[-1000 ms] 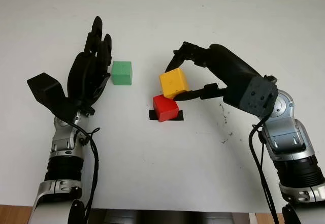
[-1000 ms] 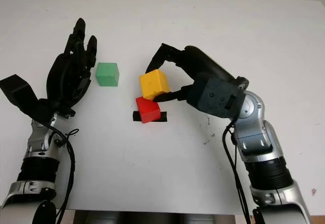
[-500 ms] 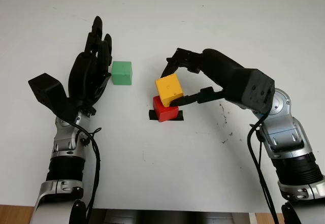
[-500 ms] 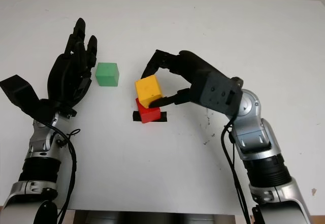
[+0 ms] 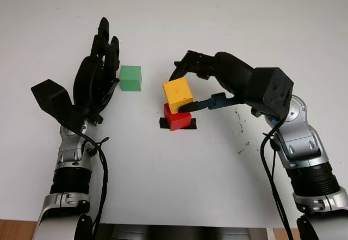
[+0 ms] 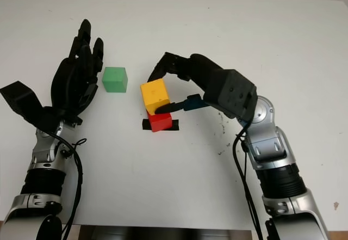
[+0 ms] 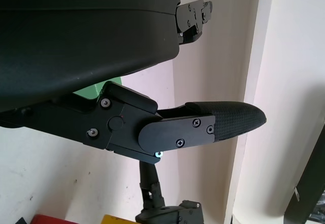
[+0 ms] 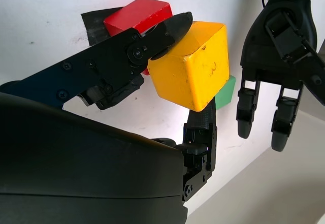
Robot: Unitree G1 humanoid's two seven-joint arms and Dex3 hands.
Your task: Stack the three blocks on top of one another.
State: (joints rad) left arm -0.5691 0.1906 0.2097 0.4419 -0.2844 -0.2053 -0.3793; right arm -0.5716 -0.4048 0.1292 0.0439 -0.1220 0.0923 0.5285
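While the right robot hand [image 5: 187, 90] pinches the yellow block [image 5: 178, 94] over the red block [image 5: 177, 116] mid-tabletop, unreleased, the green block [image 5: 130, 78] remains unstacked beside the open left robot hand [image 5: 97, 79].

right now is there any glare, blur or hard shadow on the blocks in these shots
Left eye view: even light, no glare; yellow block, red block and green block sharp with faint shadows. Right wrist view: the right hand holds the yellow block, in focus; the shell is dark.
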